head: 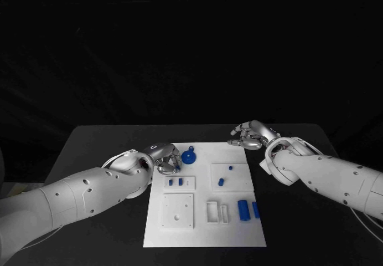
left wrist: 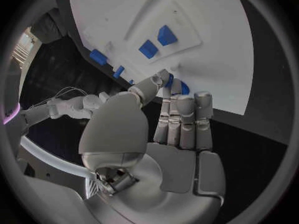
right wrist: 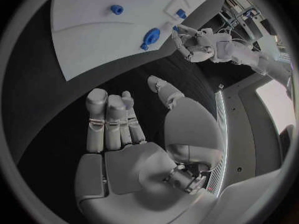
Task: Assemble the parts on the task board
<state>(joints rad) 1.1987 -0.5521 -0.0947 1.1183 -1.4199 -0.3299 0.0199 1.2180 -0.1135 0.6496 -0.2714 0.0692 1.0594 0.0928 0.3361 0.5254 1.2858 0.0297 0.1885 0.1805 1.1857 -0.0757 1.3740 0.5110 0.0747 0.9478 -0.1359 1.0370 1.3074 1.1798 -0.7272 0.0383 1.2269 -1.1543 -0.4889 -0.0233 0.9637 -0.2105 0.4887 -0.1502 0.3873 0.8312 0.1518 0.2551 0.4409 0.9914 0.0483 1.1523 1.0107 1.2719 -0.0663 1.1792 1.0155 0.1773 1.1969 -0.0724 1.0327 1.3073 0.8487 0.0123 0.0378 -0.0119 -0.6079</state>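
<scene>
Left hand (head: 166, 162) sits at the far-left corner of the flat white plastic task board (head: 239, 233), fingers curled up against the round blue gear-like part (head: 188, 157). The left wrist view puts the fingertips (left wrist: 167, 79) touching a blue piece at the board's edge; a full grip probably, but the fingers hide the contact, so I cannot tell for certain.

Right hand (head: 254, 136) hovers off the board's far-right corner over the black table (head: 96, 144), fingers spread, holding nothing.

Other parts: two small blue blocks (head: 176, 181) in a raised tray, a small blue peg (head: 221, 180), and two blue cylinders (head: 248, 210) lying flat nearer the robot.

Risks: the gear lies right at the board edge, so a loose pinch could let it slide off onto the table. The left forearm lies close beside the board; a wide swing could nudge it.

Room: open table on both sides; middle of board uncrowded.
</scene>
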